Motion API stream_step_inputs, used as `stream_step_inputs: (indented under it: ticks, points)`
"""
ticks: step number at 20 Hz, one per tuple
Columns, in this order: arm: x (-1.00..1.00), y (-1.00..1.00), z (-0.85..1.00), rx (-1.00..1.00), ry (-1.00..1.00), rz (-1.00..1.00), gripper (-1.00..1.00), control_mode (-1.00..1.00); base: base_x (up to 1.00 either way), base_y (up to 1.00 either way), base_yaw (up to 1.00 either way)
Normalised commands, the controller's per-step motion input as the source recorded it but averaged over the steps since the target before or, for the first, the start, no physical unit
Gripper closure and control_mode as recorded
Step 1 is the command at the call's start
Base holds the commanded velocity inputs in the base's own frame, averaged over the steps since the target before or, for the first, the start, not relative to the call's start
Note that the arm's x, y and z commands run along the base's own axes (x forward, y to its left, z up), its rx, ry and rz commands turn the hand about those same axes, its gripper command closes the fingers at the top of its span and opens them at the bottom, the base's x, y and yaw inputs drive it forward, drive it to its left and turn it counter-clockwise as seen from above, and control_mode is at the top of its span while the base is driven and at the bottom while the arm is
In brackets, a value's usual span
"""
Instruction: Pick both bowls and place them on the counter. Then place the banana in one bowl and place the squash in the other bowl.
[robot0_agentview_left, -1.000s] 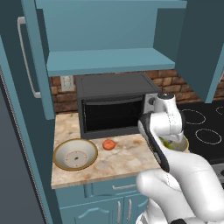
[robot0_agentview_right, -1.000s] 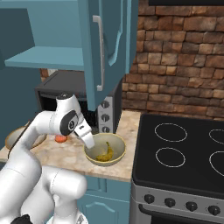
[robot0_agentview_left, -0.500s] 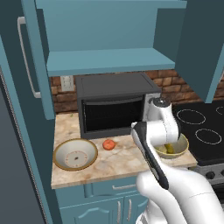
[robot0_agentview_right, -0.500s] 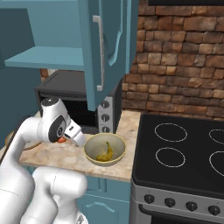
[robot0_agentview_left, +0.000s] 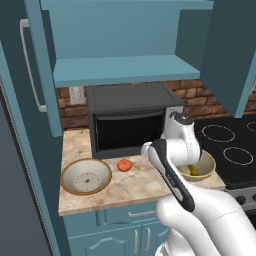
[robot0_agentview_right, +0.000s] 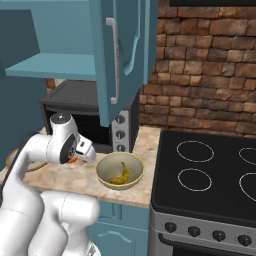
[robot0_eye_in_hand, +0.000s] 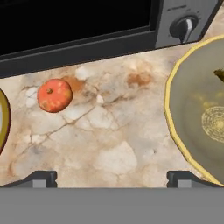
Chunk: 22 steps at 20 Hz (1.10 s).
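The tan-olive bowl (robot0_agentview_right: 120, 170) stands on the counter (robot0_agentview_left: 130, 187) beside the stove, with the yellow banana (robot0_agentview_right: 120, 174) lying inside it. In the left base view my arm covers part of this bowl (robot0_agentview_left: 204, 167). The wide shallow bowl (robot0_agentview_left: 85, 176) sits at the counter's left end. Between the two bowls lies the red-orange squash (robot0_agentview_left: 124, 165), in front of the microwave. In the hand view my gripper (robot0_eye_in_hand: 112, 178) is open over bare counter. The squash (robot0_eye_in_hand: 54, 95) lies up and to the left of it, and the tan bowl (robot0_eye_in_hand: 192, 109) is at the right.
A black microwave (robot0_agentview_left: 127, 120) stands at the back of the counter, its door and knob (robot0_eye_in_hand: 183, 26) close to the hand. An open cabinet door (robot0_agentview_right: 122, 55) hangs above. The black stovetop (robot0_agentview_right: 205, 170) lies to the right. A brick wall is behind.
The arm has swung left, away from above the tan bowl and toward the squash. The banana stays in that bowl. The gripper stays open.
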Motion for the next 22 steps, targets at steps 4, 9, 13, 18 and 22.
stream_step_inputs:
  ticks: [4, 9, 13, 18, 22]
  points:
    - [0.29, 0.44, -0.03, 0.0, 0.0, 0.12, -1.0, -1.0, 0.0, 0.0, 0.0]
    - [0.37, 0.34, -0.2, 0.02, 0.04, 0.09, -1.0, -1.0, 0.0, 0.0, 0.0]
    - [0.3, 0.33, -0.31, 0.1, 0.11, 0.08, -1.0, -1.0, 0.0, 0.0, 0.0]
    - [0.21, 0.32, -0.16, 0.04, 0.02, 0.04, -1.0, -1.0, 0.0, 0.0, 0.0]
    - [0.07, 0.22, -0.06, 0.0, 0.0, 0.0, -1.0, -1.0, 0.0, 0.0, 0.0]
